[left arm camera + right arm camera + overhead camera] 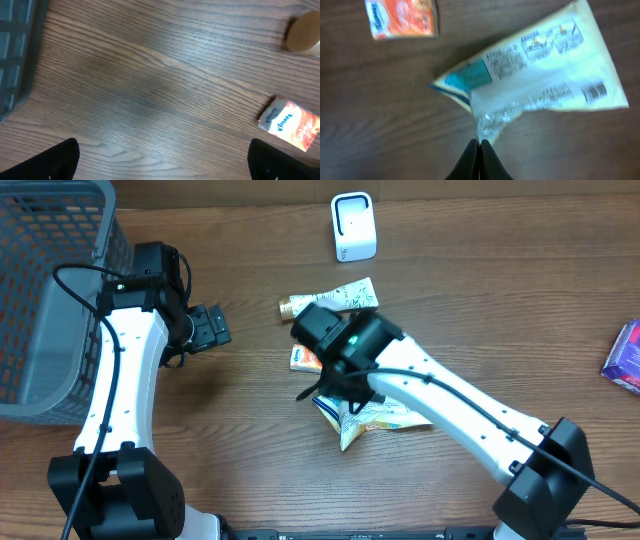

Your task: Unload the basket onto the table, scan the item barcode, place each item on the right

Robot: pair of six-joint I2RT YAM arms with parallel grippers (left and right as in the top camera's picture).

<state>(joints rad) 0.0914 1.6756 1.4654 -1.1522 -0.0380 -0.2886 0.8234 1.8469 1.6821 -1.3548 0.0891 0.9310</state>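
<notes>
Tabletop, packet corner perhaps touching closed right gripper

- Grey mesh basket sits at the far left of the table, partly cut off by the frame.
- Wooden table has a dark brown grain.
- White patterned tube lies flat, gold cap pointing left.
- Orange Kleenex tissue pack lies flat, near the tube's cap end.
- Purple box is at the right edge, cut off, well apart from the rest.
</notes>
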